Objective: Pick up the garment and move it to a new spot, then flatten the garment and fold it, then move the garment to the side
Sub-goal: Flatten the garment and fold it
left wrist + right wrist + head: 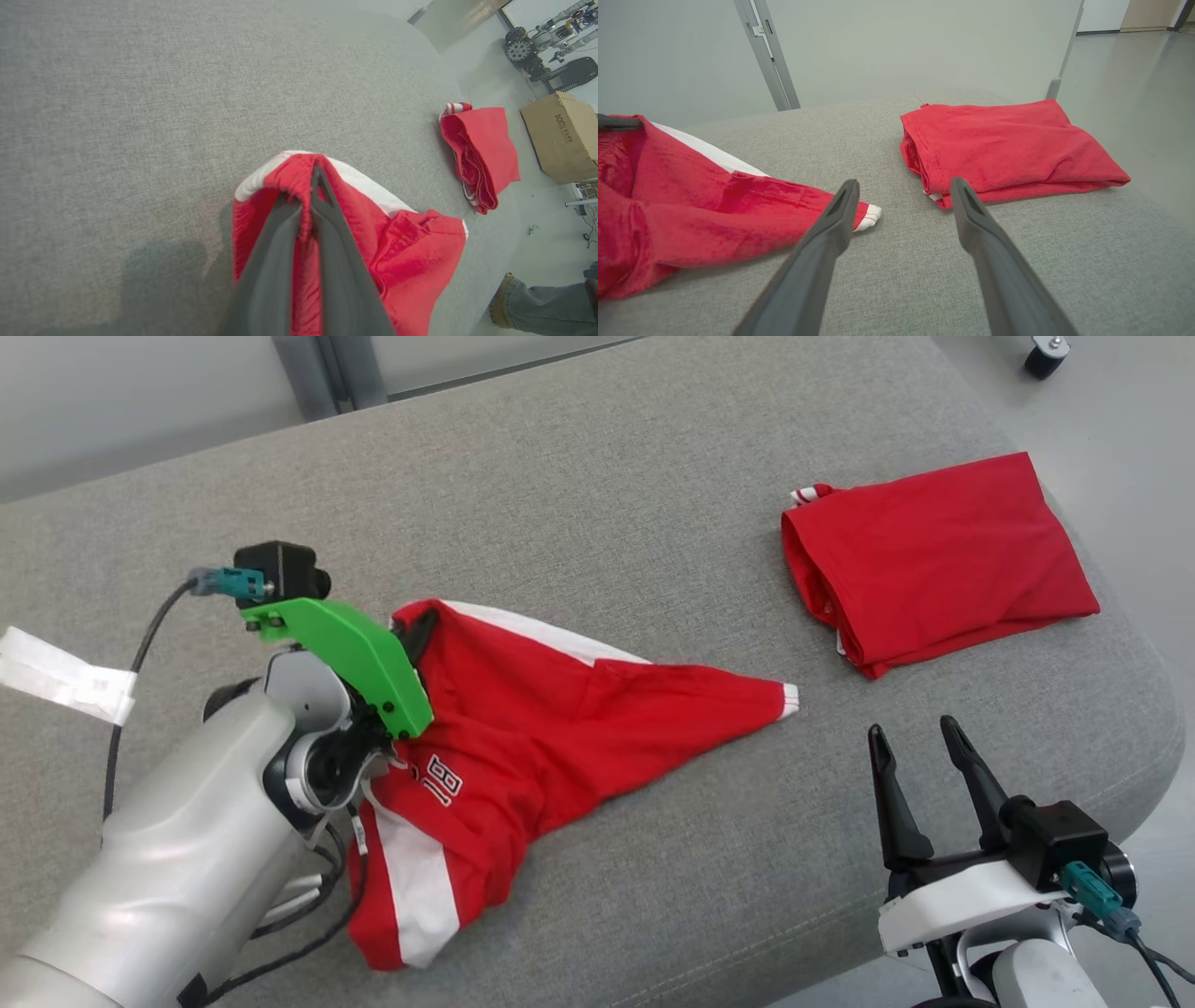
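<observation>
The garment (560, 728) is a red jersey with white stripes and a printed number, lying crumpled on the grey padded surface (607, 476). My left gripper (415, 635) is shut on a bunched fold at the jersey's upper left edge. In the left wrist view the two dark fingers (327, 224) pinch red fabric (411, 242) between them, the pinch point (313, 186) lifted slightly. One sleeve (714, 205) stretches right toward my right gripper (915, 733). That gripper (903, 191) stands open and holds nothing, its fingers just short of the sleeve's white cuff.
A second red garment (943, 555), folded, lies at the surface's right end (1008, 144). White tape (65, 677) sits at the left edge. Beyond the right edge are a cardboard box (560, 135), a wheeled machine (528, 46) and a person's shoe (502, 298).
</observation>
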Controlling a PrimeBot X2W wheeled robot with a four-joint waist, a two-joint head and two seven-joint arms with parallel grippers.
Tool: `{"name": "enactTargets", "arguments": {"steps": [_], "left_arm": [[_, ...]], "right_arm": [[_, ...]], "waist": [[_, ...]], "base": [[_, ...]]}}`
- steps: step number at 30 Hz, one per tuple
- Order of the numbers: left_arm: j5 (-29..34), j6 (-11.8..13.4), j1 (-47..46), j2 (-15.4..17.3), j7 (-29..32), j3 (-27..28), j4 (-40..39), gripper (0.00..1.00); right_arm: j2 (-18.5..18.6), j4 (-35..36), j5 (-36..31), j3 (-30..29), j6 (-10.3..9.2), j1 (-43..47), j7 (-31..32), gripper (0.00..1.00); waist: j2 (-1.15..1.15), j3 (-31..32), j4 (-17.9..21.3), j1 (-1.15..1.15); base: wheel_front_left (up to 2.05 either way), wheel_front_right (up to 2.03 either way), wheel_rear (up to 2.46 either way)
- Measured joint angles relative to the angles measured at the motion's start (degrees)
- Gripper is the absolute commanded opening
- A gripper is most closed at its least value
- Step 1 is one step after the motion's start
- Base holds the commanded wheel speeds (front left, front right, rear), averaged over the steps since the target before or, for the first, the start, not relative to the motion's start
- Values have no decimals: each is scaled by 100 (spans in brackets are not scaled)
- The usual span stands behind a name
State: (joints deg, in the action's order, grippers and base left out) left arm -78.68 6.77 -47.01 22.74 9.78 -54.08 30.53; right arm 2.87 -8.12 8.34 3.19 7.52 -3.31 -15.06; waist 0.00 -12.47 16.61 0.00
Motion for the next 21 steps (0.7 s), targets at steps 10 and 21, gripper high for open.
{"name": "enactTargets", "arguments": {"steps": [10, 21], "left_arm": [[708, -641, -824, 65, -1265, 258, 131, 0], [1857, -1021, -166, 330, -2269, -469, -533, 0]], "right_arm": [[1, -36, -58, 14, 0, 70, 0, 100], [1, -27, -35, -48, 0, 287, 1, 100]], "waist": [[0, 194, -17, 0], [0, 387, -87, 0]], "base": [[0, 0, 0], [0, 0, 0]]}}
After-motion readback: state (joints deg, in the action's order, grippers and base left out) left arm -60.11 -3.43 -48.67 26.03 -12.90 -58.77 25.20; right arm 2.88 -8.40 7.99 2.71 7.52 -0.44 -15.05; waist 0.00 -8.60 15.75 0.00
